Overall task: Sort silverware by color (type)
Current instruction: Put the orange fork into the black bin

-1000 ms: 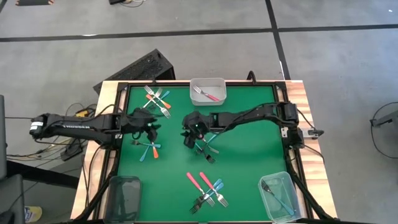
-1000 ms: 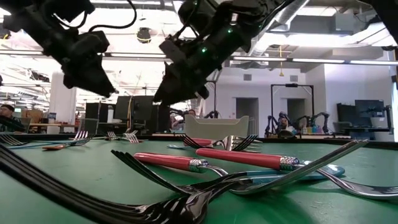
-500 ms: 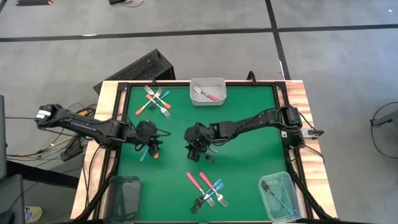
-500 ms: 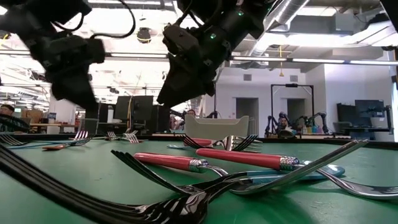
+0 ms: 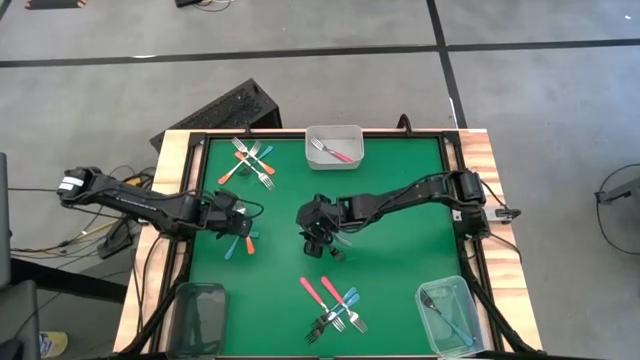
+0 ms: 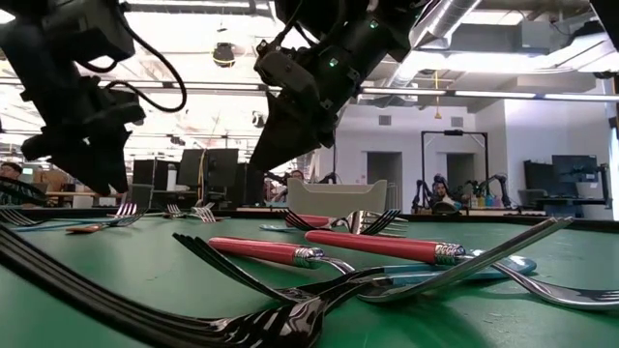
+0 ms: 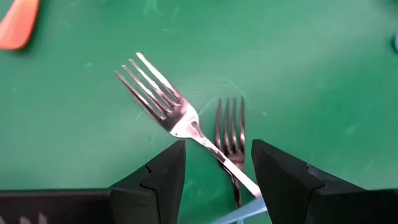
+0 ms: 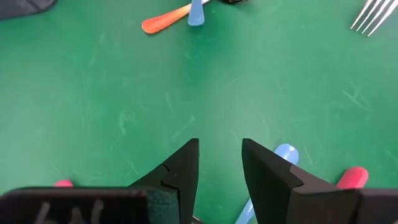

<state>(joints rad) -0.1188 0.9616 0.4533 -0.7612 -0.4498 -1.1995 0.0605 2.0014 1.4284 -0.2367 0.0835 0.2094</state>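
Forks lay in clusters on the green mat (image 5: 400, 255): one far-left (image 5: 252, 160), one under the left gripper (image 5: 238, 228), one under the right gripper (image 5: 322, 243), one near-centre (image 5: 335, 305), plus a pink fork in the white tub (image 5: 334, 146) and a teal one in the clear tub (image 5: 448, 315). Left gripper was low over two crossed forks (image 7: 186, 121), jaws open astride a handle, not gripping. Right gripper was down at mid-mat, jaws parted with bare mat between them, teal (image 8: 277, 163) and pink (image 8: 353, 177) handles just beside.

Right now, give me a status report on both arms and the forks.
Left gripper open, low over two crossed forks. Right gripper open over the mat, nothing held, blue-handled fork beside its fingers. Nothing blocking.
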